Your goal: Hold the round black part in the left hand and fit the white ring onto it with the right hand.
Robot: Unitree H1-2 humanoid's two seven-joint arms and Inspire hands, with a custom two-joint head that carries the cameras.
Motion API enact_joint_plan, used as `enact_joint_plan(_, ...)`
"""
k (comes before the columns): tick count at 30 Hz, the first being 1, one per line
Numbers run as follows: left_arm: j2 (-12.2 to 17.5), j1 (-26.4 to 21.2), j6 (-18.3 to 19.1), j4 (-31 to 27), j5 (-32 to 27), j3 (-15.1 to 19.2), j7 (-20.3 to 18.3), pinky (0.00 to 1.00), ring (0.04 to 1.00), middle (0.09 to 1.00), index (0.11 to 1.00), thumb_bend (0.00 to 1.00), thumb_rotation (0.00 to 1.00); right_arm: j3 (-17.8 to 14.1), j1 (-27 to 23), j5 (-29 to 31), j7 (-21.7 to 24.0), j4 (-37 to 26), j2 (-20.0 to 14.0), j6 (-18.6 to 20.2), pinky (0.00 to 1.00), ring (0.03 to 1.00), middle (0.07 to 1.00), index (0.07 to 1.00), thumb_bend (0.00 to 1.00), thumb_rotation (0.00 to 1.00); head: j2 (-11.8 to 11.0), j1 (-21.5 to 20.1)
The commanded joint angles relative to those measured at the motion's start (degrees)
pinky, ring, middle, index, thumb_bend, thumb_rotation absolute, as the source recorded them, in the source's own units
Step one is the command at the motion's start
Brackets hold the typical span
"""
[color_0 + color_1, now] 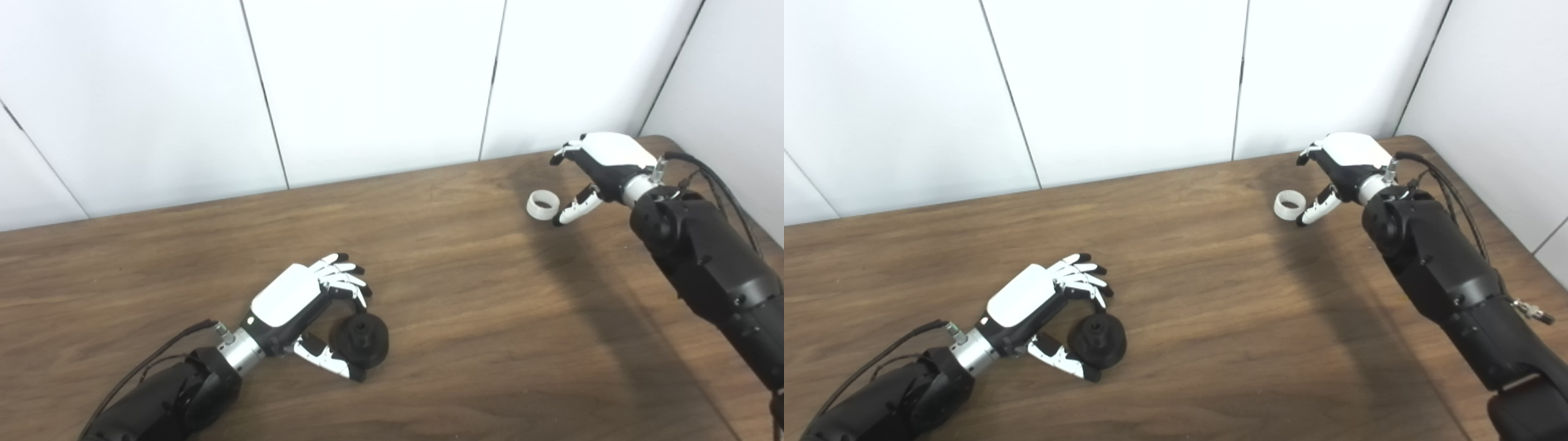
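The round black part (360,339) lies on the wooden table (465,294) near the front left. My left hand (309,306) is open around it, fingers arched over its far side and thumb at its near side; I cannot tell if they touch. The white ring (542,204) lies on the table at the far right. My right hand (597,171) is open just right of the ring, thumb tip next to it, fingers above it, not holding it.
White wall panels (367,86) stand right behind the table's far edge and along its right side. The table's rounded far right corner (658,139) is close behind the right hand. Bare wood lies between the two hands.
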Motion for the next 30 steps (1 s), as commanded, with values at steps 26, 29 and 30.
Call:
enact_joint_plan(26,1.5,1.64,0.67,-2.07,1.81,-0.21,-3.63,0.95,0.863,0.715,0.483,0.52,0.05,1.71,-3.49,-0.82,-0.39,1.73,0.67,-0.32,1.0,1.0,0.942,0.798,0.82,0.27,0.13,0.21)
enact_joint_plan(29,1.61,1.65,0.66,-2.33,1.62,-0.28,-3.65,0.95,0.86,0.713,0.483,0.52,0.05,1.96,-3.56,-1.01,-0.78,2.12,0.97,-0.49,1.0,1.0,0.938,0.796,0.82,0.26,0.13,0.21)
enact_joint_plan(30,1.62,1.69,0.66,-2.43,1.55,-0.21,-3.79,0.95,0.86,0.713,0.483,0.52,0.05,2.06,-3.61,-1.06,-0.82,2.39,1.1,-0.5,1.0,1.0,0.937,0.797,0.82,0.26,0.13,0.21)
